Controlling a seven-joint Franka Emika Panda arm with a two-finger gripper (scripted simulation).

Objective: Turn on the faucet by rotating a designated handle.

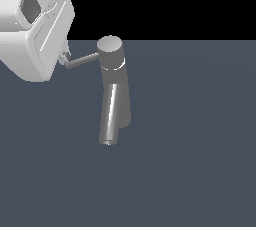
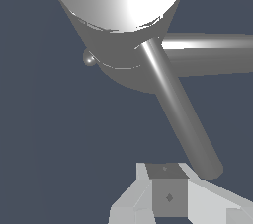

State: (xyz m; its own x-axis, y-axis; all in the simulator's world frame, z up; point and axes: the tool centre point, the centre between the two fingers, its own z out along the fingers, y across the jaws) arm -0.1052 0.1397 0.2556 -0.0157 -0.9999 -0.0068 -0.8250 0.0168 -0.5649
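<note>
Pincer (image 1: pixel 64 56) sits at handle (image 1: pixel 82 61) tip, beside faucet (image 1: pixel 113 88).

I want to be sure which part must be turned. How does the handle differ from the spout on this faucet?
The handle is a thin rod, while the spout is a clearly thicker tube. The handle projects sideways from the round cap, toward the gripper; the spout slants downward along the faucet body. The handle looks duller, and the spout carries a bright highlight. Both are grey, straight and cylindrical.
</note>
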